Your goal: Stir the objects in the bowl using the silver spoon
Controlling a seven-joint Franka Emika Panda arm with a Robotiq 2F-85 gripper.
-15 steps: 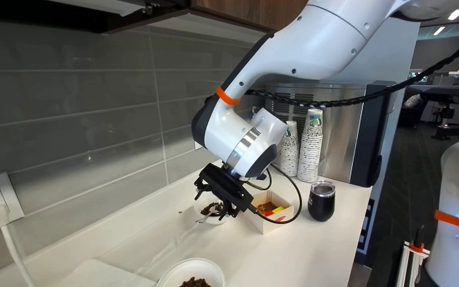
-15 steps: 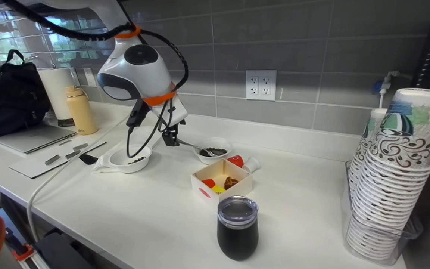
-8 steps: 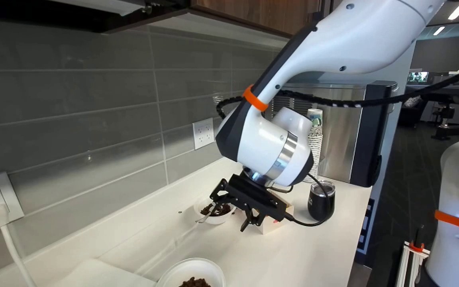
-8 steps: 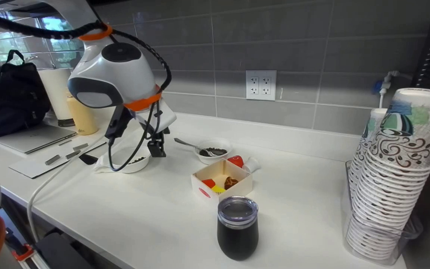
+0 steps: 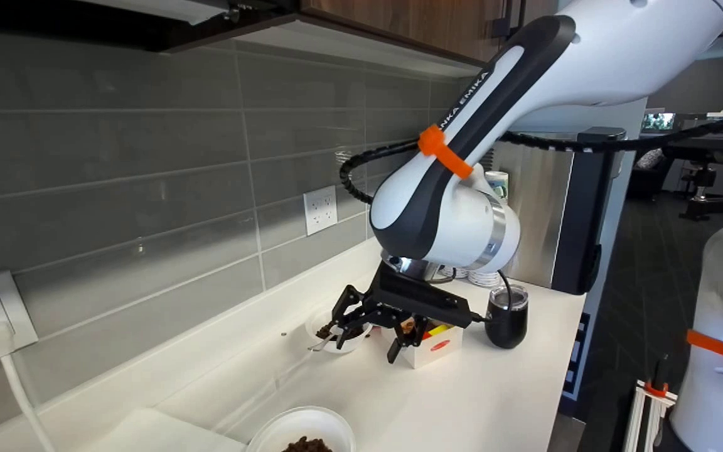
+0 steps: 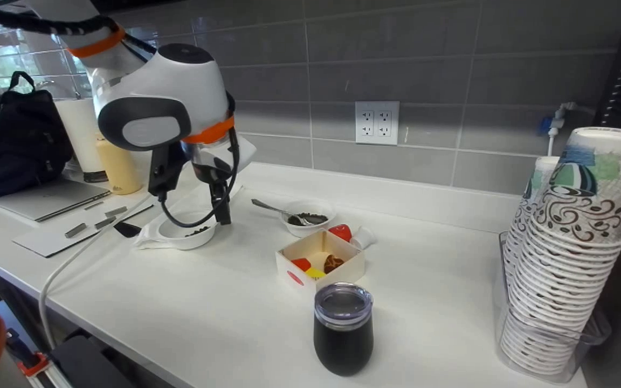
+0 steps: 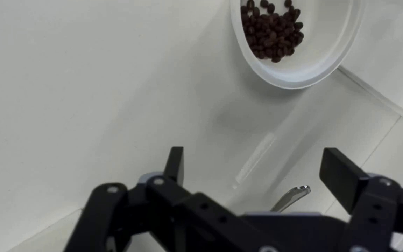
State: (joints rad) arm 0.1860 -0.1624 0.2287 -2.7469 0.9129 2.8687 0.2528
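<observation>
The small white bowl (image 6: 306, 230) stands near the wall with the dark objects (image 6: 310, 217) in it. The bowl (image 5: 338, 349) and the objects (image 5: 350, 333) also show in the other exterior picture, partly behind a gripper finger. The silver spoon (image 6: 271, 207) leans in the bowl, its handle sticking out over the rim. The handle's end (image 7: 291, 197) shows in the wrist view beyond the gripper's base; the rest is hidden there. My gripper (image 7: 252, 154) is open with nothing between its fingers. In both exterior views the gripper (image 5: 366, 348) (image 6: 223, 215) is above the counter, apart from the spoon.
A wider white dish (image 7: 289, 83) with brown beans stands near the gripper. A square white box (image 6: 310, 276) with yellow and red pieces is beside the bowl. A black tumbler (image 6: 343, 339) and stacked paper cups (image 6: 553, 302) stand further along. The tiled wall (image 5: 135, 207) runs behind.
My gripper has moved off from the spoon's handle end, away from the bowl and toward the wider dish, and the wrist has turned. The spoon and the bowl have not moved.
</observation>
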